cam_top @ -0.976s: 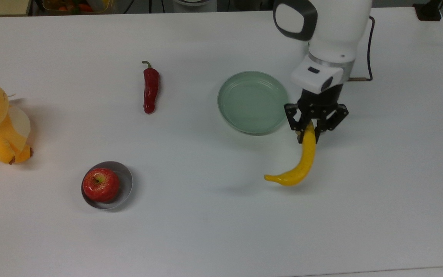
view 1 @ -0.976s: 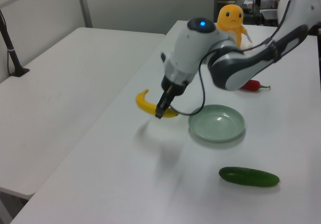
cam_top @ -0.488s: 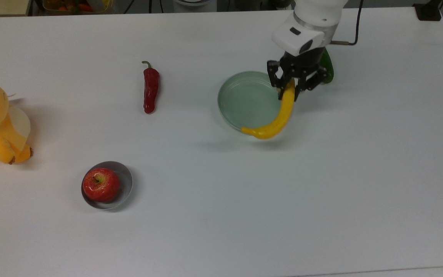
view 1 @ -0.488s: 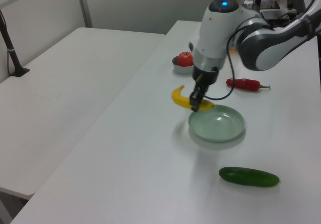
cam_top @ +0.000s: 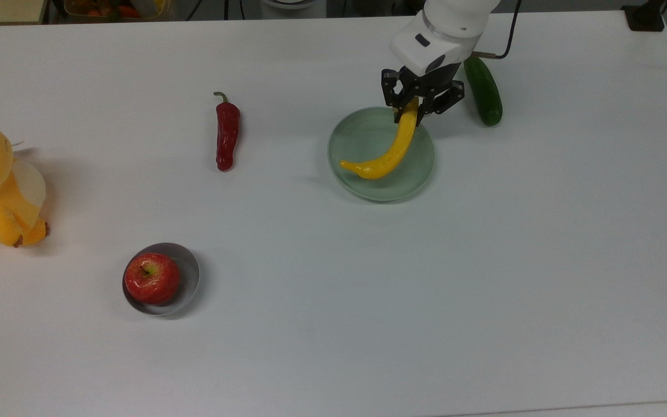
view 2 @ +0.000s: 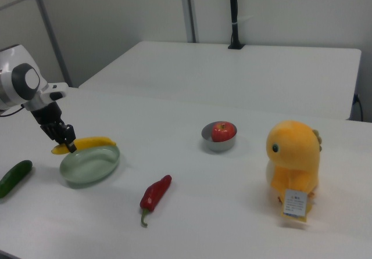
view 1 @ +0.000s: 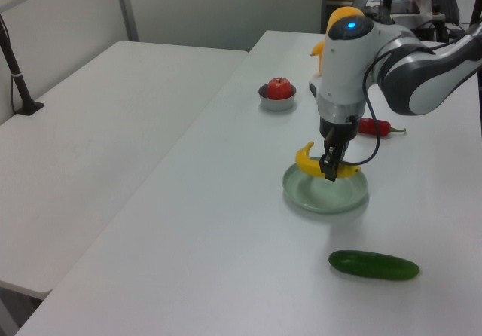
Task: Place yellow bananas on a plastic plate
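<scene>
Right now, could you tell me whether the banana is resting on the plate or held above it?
Held above: the gripper grips the banana, which hangs over the plate.

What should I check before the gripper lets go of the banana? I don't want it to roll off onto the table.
1. Grip: gripper shut on the banana near one end: ok.
2. Banana above the plate: ok in the top view; the right view shows one tip past the rim.
3. Banana resting on the plate: not ok; the right view shows it just above the rim.
4. Plate free of other items: ok.
5. Cucumber apart from plate and gripper: ok.
6. Will it settle inside the rim once released: cannot tell.
</scene>
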